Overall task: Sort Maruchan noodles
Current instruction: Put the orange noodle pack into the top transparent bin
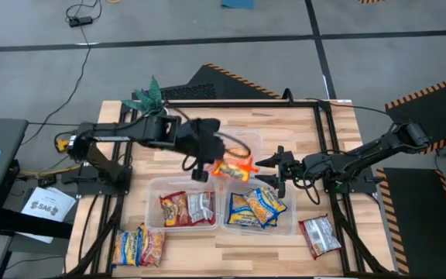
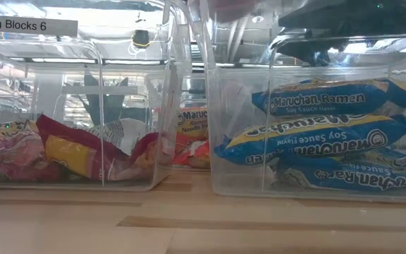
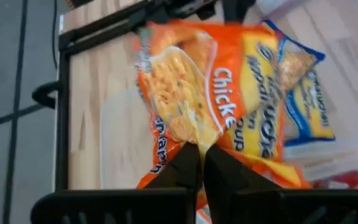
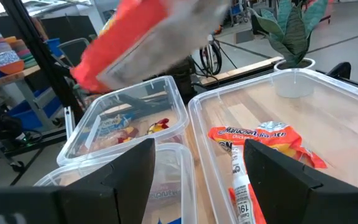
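Left claw clenched on one corner of an orange noodle packet, dangling above the tubs near the centre of the tabletop. Pinched only at the crinkly edge, so likely to slip free or swing and drop into the wrong tub. Directly below and beside: the blue-and-yellow packets' tub, an easy mis-sort. Another orange packet already lying in the far tub, probably the proper destination. Right claw released, fingers spread, hovering just beside the hanging packet; risk of a bump. Loose packets near the tabletop's front edge.
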You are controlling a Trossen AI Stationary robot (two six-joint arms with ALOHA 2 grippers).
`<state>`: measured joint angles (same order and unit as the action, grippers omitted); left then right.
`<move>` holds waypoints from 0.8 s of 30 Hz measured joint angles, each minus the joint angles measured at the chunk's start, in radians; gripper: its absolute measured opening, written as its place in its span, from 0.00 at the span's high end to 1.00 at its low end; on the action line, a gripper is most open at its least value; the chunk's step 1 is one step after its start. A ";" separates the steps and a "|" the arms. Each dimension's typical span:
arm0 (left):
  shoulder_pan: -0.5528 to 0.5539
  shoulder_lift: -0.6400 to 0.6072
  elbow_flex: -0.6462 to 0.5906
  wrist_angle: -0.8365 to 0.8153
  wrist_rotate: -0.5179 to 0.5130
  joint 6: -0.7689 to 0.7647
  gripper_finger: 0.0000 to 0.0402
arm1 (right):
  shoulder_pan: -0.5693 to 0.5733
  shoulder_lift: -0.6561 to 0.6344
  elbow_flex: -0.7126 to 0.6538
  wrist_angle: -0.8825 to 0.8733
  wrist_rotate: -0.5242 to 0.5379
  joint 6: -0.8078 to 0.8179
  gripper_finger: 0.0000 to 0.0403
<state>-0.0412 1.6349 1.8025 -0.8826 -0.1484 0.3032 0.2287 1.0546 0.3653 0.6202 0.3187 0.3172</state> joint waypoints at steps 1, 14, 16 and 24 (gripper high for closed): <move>0.017 -0.009 -0.033 0.034 0.024 0.007 1.00 | 0.000 0.000 0.000 0.000 0.000 0.000 0.33; 0.212 -0.307 -0.699 0.686 0.166 -0.020 1.00 | 0.000 0.000 0.000 -0.017 0.000 0.000 0.33; 0.239 -0.351 -0.795 0.826 0.179 -0.048 1.00 | 0.000 0.000 0.000 -0.015 0.000 0.000 0.33; 0.267 -0.379 -0.925 0.970 0.179 -0.061 1.00 | 0.000 0.000 0.000 -0.016 0.000 0.023 0.33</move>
<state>0.2256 1.2561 0.8774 0.0874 0.0303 0.2423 0.2283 1.0549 0.3651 0.6043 0.3187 0.3401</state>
